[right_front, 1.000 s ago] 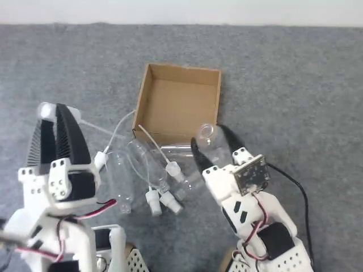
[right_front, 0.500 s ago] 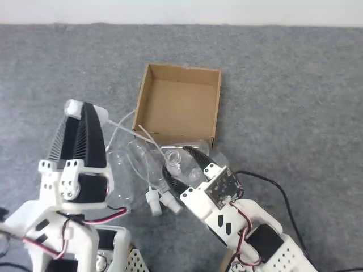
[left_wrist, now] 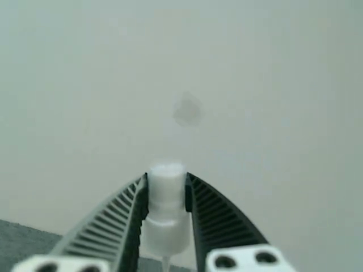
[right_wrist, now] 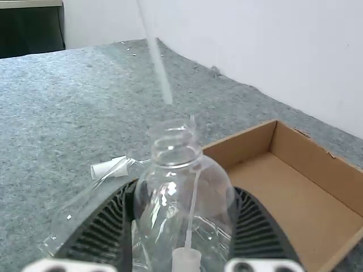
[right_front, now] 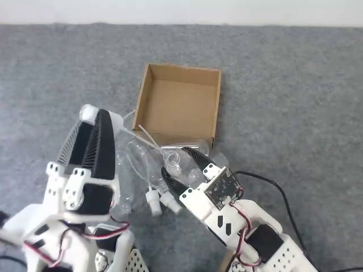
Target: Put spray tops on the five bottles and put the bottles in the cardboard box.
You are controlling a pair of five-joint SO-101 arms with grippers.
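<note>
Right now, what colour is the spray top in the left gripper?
White; spray top shows best in left wrist view.

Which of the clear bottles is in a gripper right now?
The open-necked bottle clamped in the right gripper, near the cardboard box; the other bottles lie on the carpet.

carpet [right_front: 295, 85]: grey, fuzzy, covering the table edge to edge
wall [right_front: 181, 11]: white strip at 12 o'clock, meeting the carpet's far edge
dark panel [right_wrist: 31, 34]: beyond the carpet, beside the wall
smudge [left_wrist: 186, 109]: faint, grey, on the wall
</note>
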